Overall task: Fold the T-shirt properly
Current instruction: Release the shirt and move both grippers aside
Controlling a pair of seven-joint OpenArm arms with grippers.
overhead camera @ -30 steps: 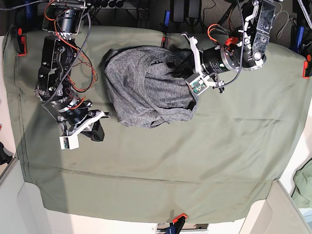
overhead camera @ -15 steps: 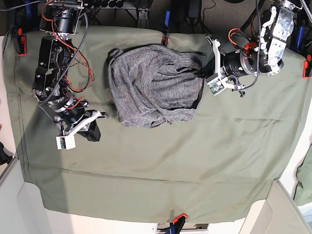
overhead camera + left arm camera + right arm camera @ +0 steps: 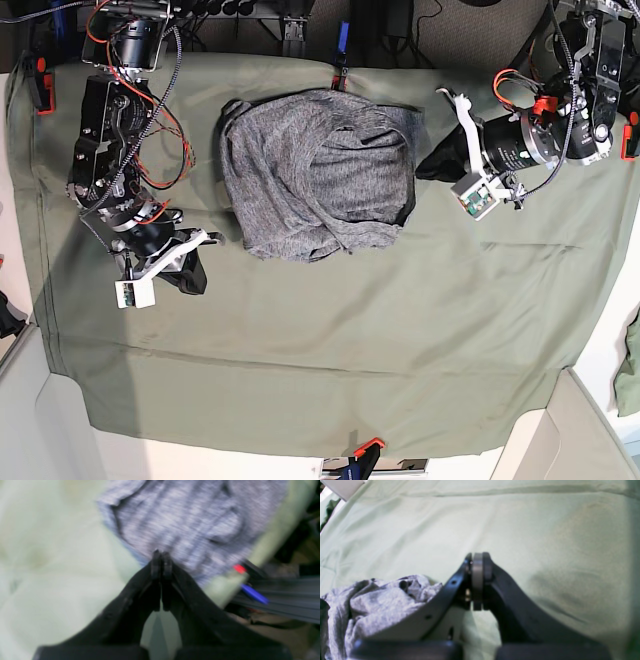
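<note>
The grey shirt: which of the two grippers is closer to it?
The left gripper, just off the shirt's edge and shut. The right gripper sits farther away on the cloth, also shut.

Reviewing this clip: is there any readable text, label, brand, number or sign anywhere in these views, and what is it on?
None readable in any view.
T-shirt: plain mottled grey, no print or tag showing.
Green table cloth: bare, no markings.
Left pincer and right pincer: black fingers, no lettering visible; the left wrist view is blurred.
Small white camera modules on the wrists: any marking is too small to read.
</note>
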